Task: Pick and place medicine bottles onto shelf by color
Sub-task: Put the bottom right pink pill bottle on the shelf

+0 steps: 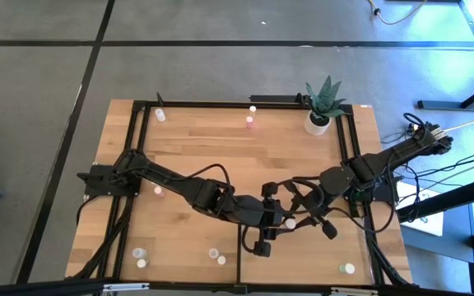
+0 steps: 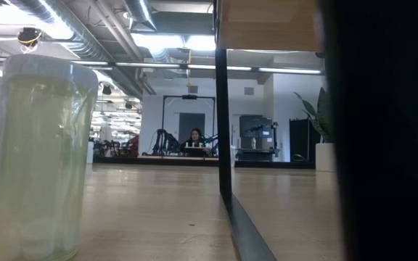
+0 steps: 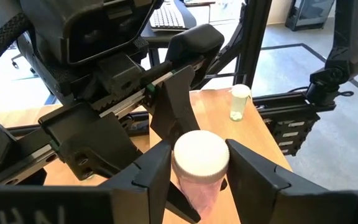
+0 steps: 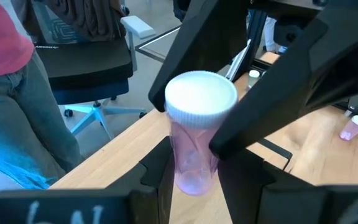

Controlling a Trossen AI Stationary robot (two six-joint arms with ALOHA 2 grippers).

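Most of the sorting looks undone: small bottles lie scattered over the table [image 1: 188, 140], two near the far edge [image 1: 251, 122], several along the near edge [image 1: 141, 253] and one at the near right corner [image 1: 349, 268]. Which surface is the shelf cannot be told from overhead. At the table's middle both arms meet over one pink bottle [image 3: 199, 168]. The left end effector [image 3: 199, 177] is still closing around it at its white cap, and the right end effector [image 4: 194, 165] clamps the same bottle, apparently a handover.
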